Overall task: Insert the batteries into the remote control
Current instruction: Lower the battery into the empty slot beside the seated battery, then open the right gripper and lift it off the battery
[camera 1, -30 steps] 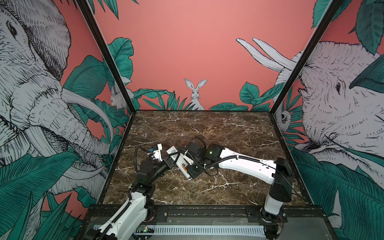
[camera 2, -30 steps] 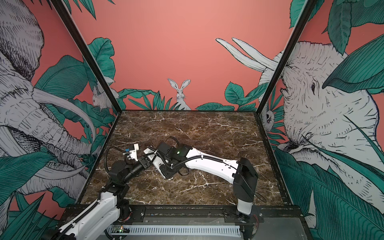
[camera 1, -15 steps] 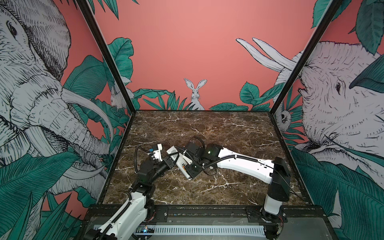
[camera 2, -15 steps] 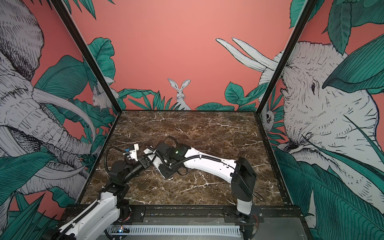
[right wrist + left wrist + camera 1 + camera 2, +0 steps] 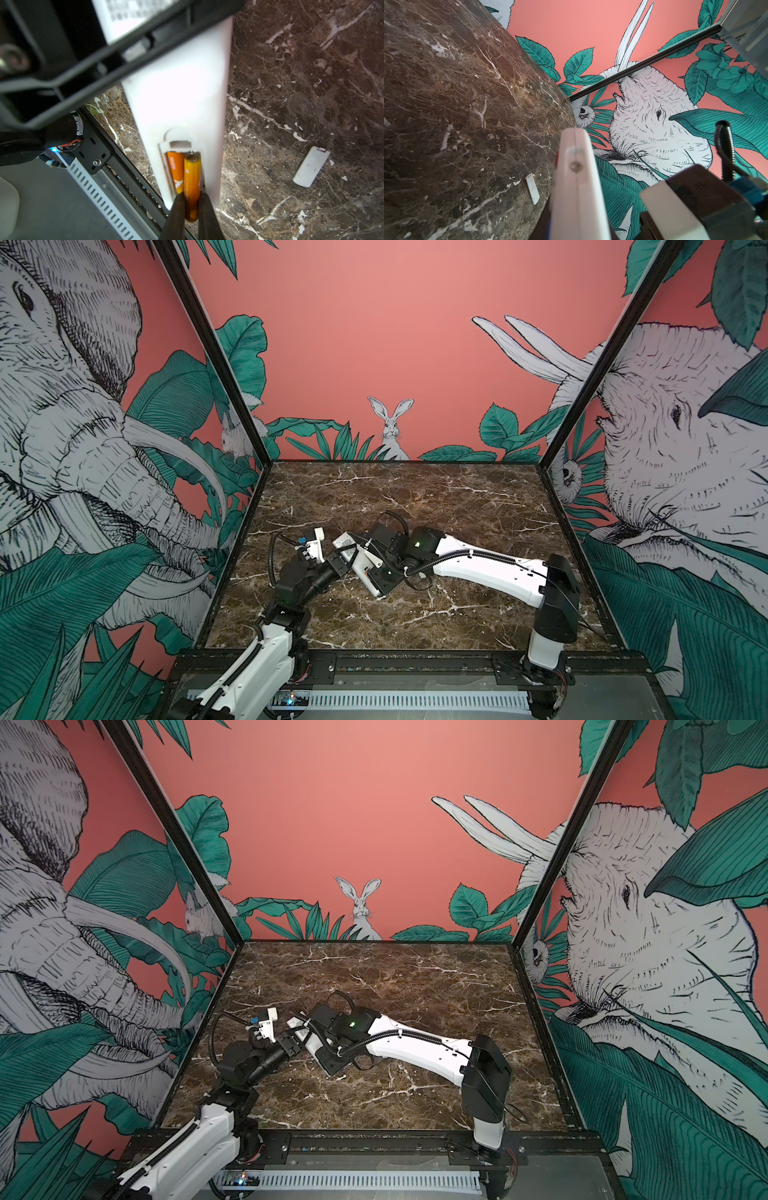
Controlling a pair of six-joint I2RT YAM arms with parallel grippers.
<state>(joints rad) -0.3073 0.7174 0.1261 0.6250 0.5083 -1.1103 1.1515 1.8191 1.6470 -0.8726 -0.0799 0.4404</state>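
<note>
Left gripper (image 5: 340,564): clamped shut on remote (image 5: 182,93), its back facing up.
Seated battery (image 5: 176,170): in the bay, lengthwise.
Loose battery (image 5: 192,182): touching beside it, parallel, its near end overhanging.
Right gripper (image 5: 192,197): pinching that end; the slot likely lies straight ahead.

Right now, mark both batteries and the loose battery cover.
yellow-orange battery (image 5: 192,180): right wrist view, mid-body.
deep orange battery (image 5: 176,170): right wrist view, printed side.
battery cover (image 5: 311,166): right wrist view, centre of its flat face.

The left end effector (image 5: 293,1046) and right end effector (image 5: 332,1064) meet on the remote control (image 5: 312,1043) (white, slanting) left of centre.
</note>
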